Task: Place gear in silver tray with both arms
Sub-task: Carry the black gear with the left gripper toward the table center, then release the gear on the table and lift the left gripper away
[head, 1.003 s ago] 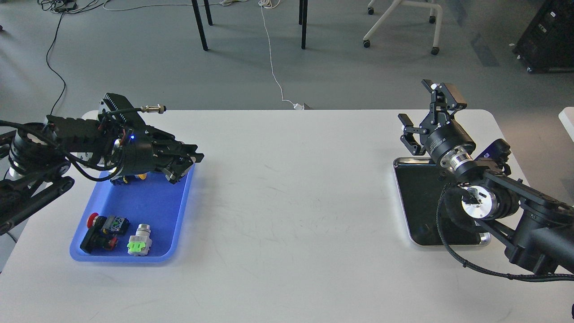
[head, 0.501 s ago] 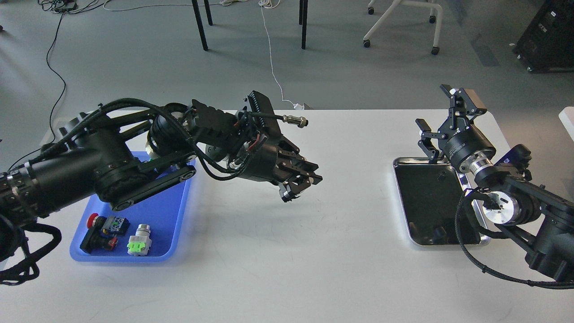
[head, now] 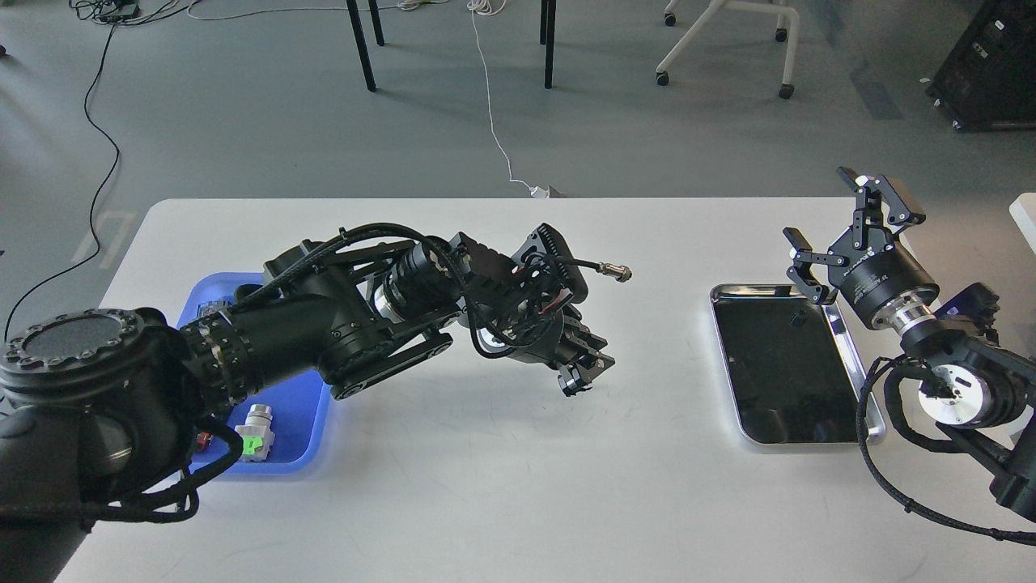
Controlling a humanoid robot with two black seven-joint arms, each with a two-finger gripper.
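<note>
The silver tray [head: 779, 368] lies at the right of the white table, its dark floor bare. My right gripper [head: 838, 220] is open and empty, hovering over the tray's far right corner. My left arm reaches across from the left to the table's middle. My left gripper [head: 584, 368] points down and to the right, just above the tabletop and well left of the silver tray. Its dark fingers look close together, and I cannot make out whether anything is between them. No gear shows clearly anywhere in the view.
A blue plastic tray [head: 301, 405] lies at the left, mostly hidden under my left arm. A white and green part [head: 255, 435] shows in it. A cable plug [head: 617, 273] sticks out from the left wrist. The floor beyond the table holds chair legs and cables.
My left arm has swung from over the blue tray rightwards to the table's middle. My right gripper has drifted right and slightly back, staying open, which uncovers more of the silver tray.
</note>
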